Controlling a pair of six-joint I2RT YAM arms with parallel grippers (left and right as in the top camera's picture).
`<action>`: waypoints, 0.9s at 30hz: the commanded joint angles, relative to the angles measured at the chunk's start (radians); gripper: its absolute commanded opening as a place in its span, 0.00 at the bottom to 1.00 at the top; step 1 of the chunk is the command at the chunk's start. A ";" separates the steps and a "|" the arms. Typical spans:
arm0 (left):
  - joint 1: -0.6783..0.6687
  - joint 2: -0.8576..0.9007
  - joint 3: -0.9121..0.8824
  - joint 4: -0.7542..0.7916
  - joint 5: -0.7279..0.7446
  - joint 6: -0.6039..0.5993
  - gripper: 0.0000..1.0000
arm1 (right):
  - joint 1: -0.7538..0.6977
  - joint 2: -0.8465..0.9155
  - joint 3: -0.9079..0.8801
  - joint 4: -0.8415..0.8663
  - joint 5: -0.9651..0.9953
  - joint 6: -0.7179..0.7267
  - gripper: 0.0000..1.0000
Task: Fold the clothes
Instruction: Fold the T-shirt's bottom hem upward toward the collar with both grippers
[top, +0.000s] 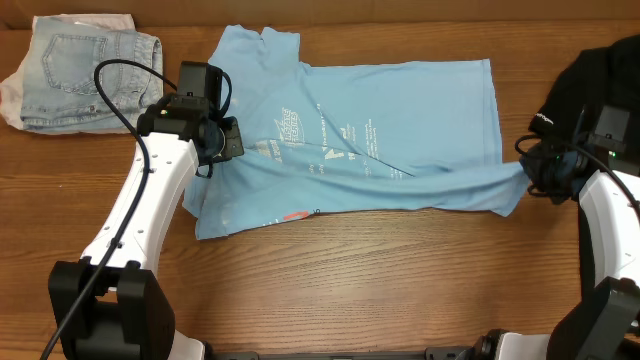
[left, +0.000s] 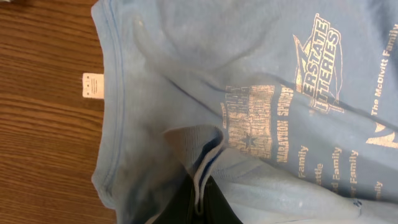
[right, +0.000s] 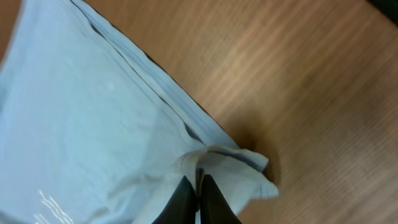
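The sky-blue T-shirt (top: 400, 110) spans from left tool (top: 237, 140) to right tool (top: 528, 166), both pinching.

Background is being filled by one wooden table (top: 400, 270). The top is being shown as mid-brown wood, with fine darker grain lines being traced left to right in the overhead view. In the left wrist view the same surface is being rendered redder and darker, with the grain sharp. A small white label (left: 92, 85) is being seen lying flat on the wood there. In the right wrist view the wood is being rendered orange-tan and blurred. The scene is being lit softly and evenly from above. Only short, faint shadows are being thrown on the wood, with one darker patch being seen in the right wrist view.
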 joint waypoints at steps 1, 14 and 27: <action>0.007 -0.006 -0.001 0.010 -0.037 -0.010 0.06 | 0.003 0.011 0.019 0.048 -0.003 0.002 0.04; 0.007 0.049 -0.042 0.177 -0.063 -0.010 0.09 | 0.003 0.023 0.019 0.138 -0.017 0.002 0.04; 0.006 0.065 -0.042 0.293 -0.045 -0.010 0.22 | 0.095 0.113 0.019 0.319 -0.016 0.001 0.04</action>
